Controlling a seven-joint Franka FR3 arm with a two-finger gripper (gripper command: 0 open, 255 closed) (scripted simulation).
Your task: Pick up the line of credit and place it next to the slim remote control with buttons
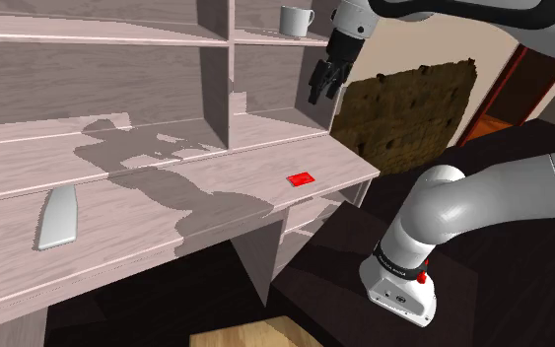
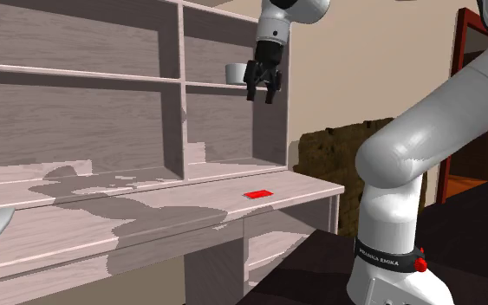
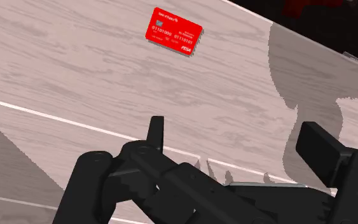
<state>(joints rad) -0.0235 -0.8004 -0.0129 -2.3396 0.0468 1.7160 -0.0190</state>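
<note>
Nearest us, the gripper [image 3: 238, 137] hangs with fingers [image 3: 323, 149] spread, holding nothing. Beyond it the red card [image 3: 174, 31] lies flat near the desk [image 3: 75, 70] edge, well apart from the grey remote [image 1: 58, 218]. We judge it light, stiff, thin: pinch across opposite edges.

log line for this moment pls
gripper open, high above desk | red card flat on desk, untouched | grey remote at desk's other end
</note>
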